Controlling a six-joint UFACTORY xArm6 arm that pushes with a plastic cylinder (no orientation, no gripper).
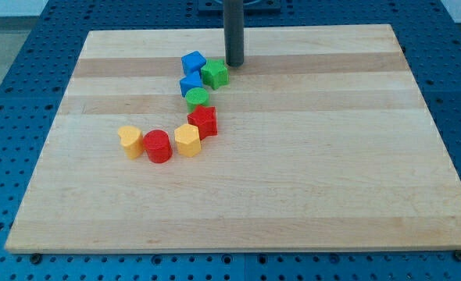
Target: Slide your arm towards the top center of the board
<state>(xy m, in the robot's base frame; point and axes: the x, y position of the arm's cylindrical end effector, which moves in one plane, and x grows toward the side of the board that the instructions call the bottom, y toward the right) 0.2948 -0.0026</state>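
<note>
Camera view: nearest on the wooden board [309,195] sit a yellow block [130,141], red cylinder [159,146] and yellow block [187,140]. Farther: red star [203,121], green cylinder [197,97], two blue blocks [191,83] [193,62], green block [214,74]. My tip [234,63], a bare rod without jaws, stands at top centre, just right of the green block.

my tip [235,63] just right of green block [214,74], block cluster crowding its left, open board [332,156] rightward

We see bright, even overhead light on the table [309,179], with short soft shadows beneath the blocks, no harsh glare, and a sharp picture with slight perspective narrowing toward the top.
</note>
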